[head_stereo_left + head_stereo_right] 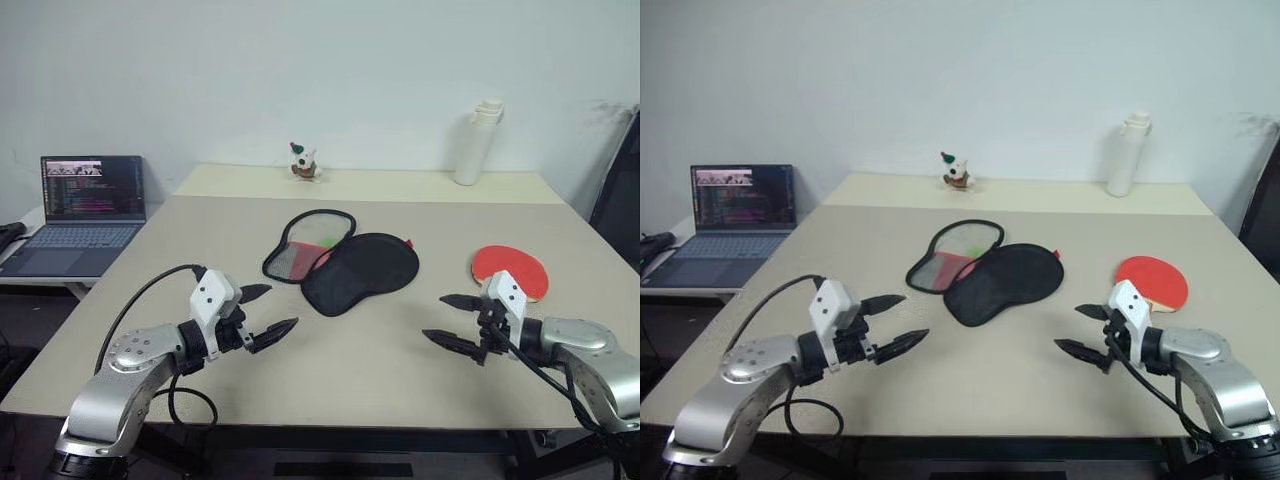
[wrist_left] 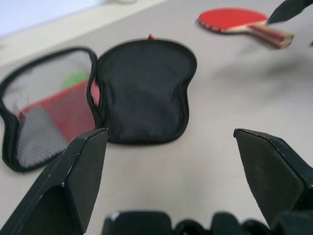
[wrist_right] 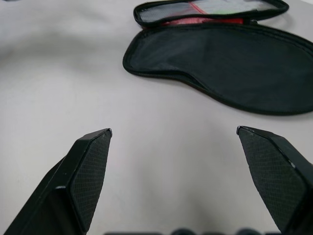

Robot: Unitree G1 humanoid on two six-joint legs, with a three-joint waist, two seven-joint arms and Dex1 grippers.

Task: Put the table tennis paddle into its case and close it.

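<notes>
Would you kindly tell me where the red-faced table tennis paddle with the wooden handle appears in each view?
Left eye view: red-faced table tennis paddle, right side, behind the right gripper.
Right eye view: paddle, right side.
Left wrist view: upper right.
Right wrist view: not in it.
Shared landmark: open black fabric case, beside the paddle.

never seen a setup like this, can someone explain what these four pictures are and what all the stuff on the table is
This is a humanoid robot with two arms. The two wide pictures come from cameras in its head, looking down over the arms. The two close-ups come from cameras on its wrists, looking out between each gripper's two black fingers. The left gripper and right gripper are both open and hold nothing. On the beige table lie an opened black case with red mesh inside and a red table tennis paddle to its right. At the far edge stand a small figurine and a white bottle. A laptop sits on a side table.
</notes>
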